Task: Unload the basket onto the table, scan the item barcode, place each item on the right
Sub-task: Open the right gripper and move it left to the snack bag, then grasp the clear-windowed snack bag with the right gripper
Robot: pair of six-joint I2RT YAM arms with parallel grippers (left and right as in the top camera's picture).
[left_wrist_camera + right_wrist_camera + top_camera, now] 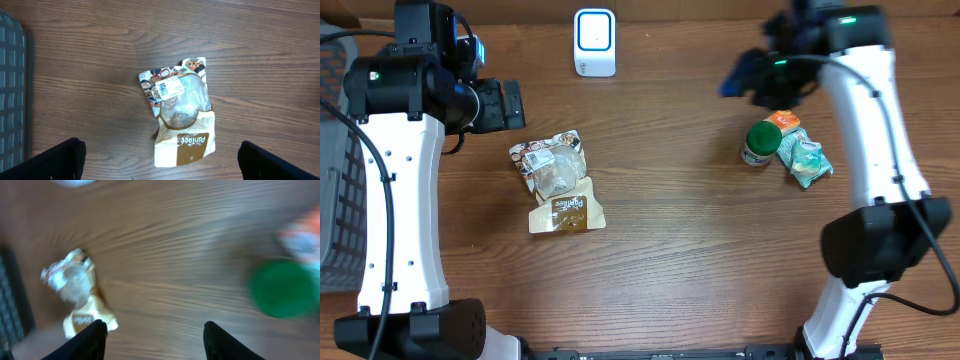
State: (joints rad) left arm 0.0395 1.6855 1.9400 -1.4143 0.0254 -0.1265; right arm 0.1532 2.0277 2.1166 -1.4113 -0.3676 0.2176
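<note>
Wooden table [670, 250]; pouch [180, 117] ahead of the wide-spread left end effector [165, 157].
Right end effector [155, 340] parted, empty; bottle [282, 287] right of it blurred.

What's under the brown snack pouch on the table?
The snack pouch lies flat on the wooden table; only wood shows around it. Anything beneath is hidden by the pouch.

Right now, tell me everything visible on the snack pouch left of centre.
The snack pouch lies flat on the wooden table, slightly skewed. It is crinkly plastic, with a tan lower end carrying white lettering, a clear window mid-body, and printed food pictures at the top end with a white label. Only the table touches it.
</note>
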